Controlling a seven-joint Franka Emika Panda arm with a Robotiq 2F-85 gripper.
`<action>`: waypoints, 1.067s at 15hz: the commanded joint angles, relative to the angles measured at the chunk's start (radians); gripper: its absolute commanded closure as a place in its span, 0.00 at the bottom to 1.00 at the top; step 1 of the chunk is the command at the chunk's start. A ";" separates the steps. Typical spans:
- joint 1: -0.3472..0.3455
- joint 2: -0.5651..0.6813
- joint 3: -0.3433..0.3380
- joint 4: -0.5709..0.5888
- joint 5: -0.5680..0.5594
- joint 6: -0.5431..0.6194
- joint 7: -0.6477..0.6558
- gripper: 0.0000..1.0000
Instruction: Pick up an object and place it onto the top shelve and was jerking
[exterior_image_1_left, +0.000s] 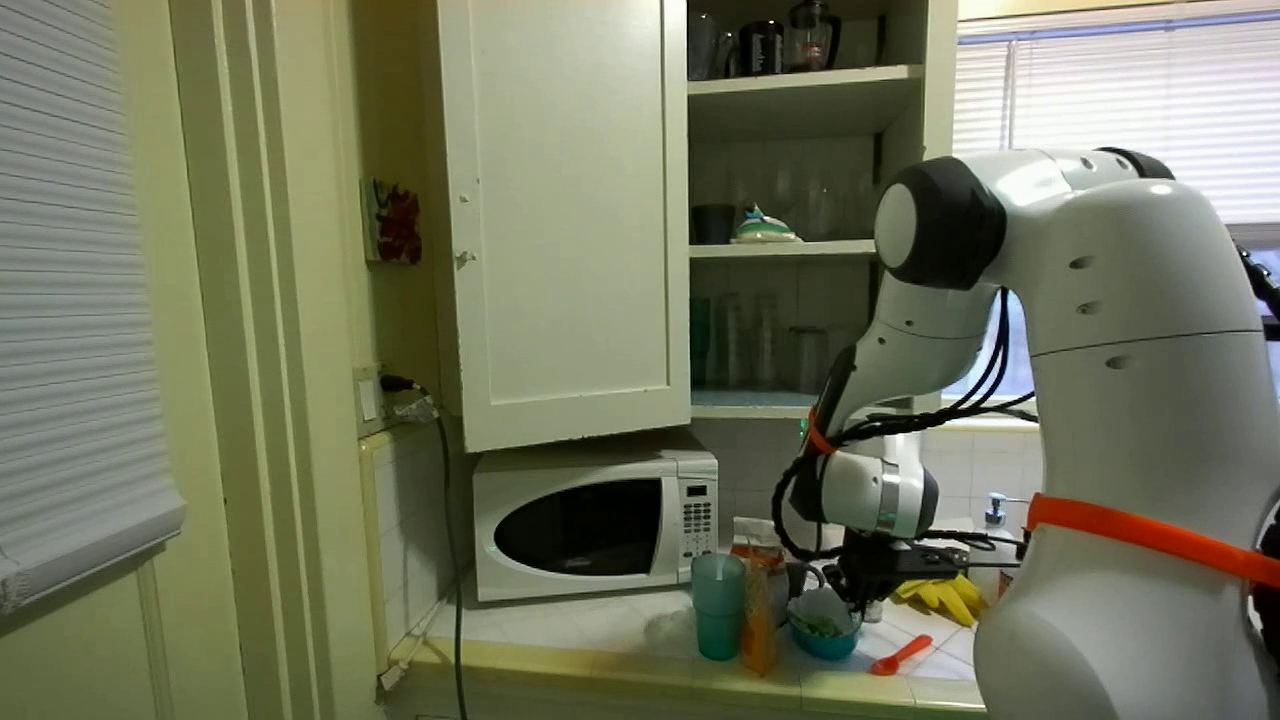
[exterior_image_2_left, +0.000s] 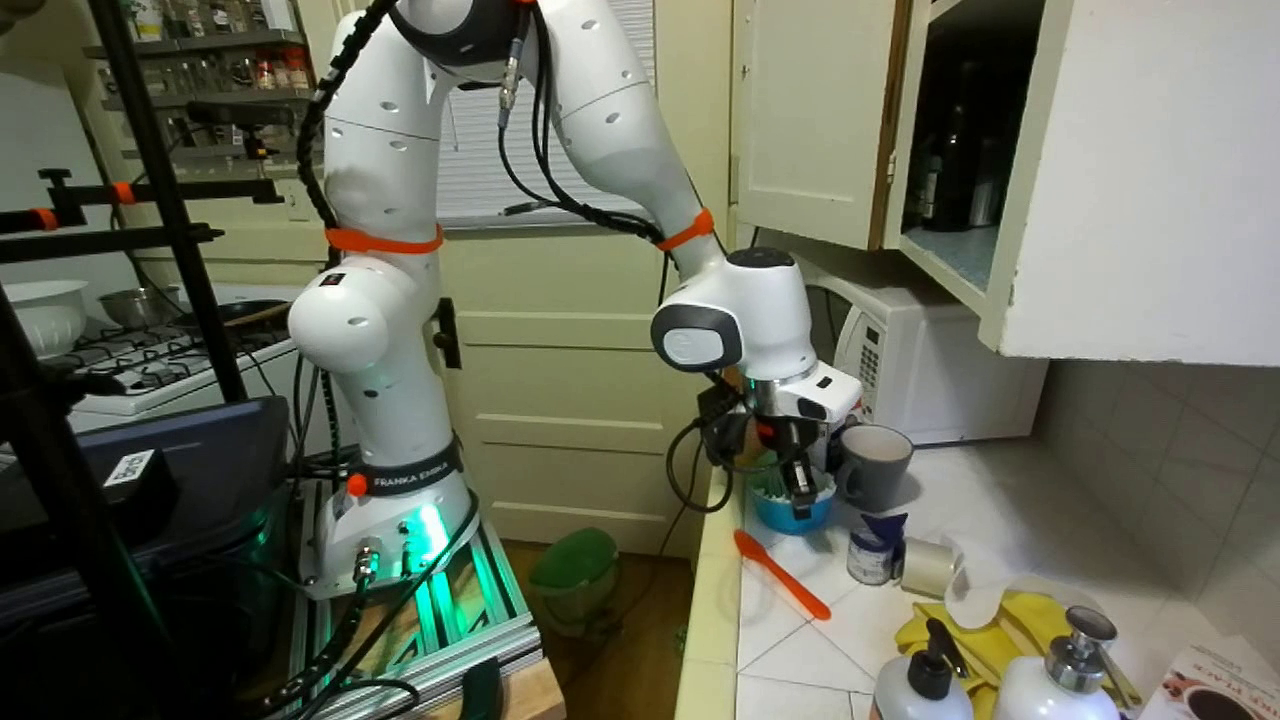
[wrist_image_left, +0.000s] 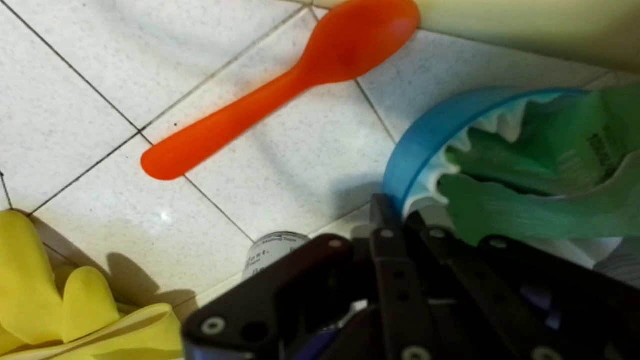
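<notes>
The light blue bowl (exterior_image_1_left: 826, 645) stands at the counter's front part, holding a white frilled liner and green packets. It also shows in an exterior view (exterior_image_2_left: 785, 514) and at the right of the wrist view (wrist_image_left: 420, 137). My gripper (wrist_image_left: 396, 212) is shut on the bowl's rim, with one finger outside the wall and one inside. The gripper also shows above the bowl in both exterior views (exterior_image_1_left: 858, 600) (exterior_image_2_left: 802, 500). Whether the bowl is lifted off the counter I cannot tell. The top shelf (exterior_image_1_left: 805, 82) of the open cabinet holds several dark cups and a glass jug.
An orange spoon (wrist_image_left: 235, 115) and yellow gloves (wrist_image_left: 55, 300) lie beside the bowl. A teal tumbler (exterior_image_1_left: 718, 615), an orange packet (exterior_image_1_left: 758, 625) and a grey mug (exterior_image_2_left: 875, 465) stand close by. The microwave (exterior_image_1_left: 590, 520) and open cabinet door (exterior_image_1_left: 570, 220) are behind.
</notes>
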 joint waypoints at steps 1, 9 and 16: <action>-0.027 -0.057 0.035 -0.038 0.036 0.003 -0.061 0.99; -0.045 -0.261 0.053 -0.137 0.135 -0.041 -0.160 0.99; -0.076 -0.449 -0.015 -0.172 0.088 -0.135 -0.158 0.99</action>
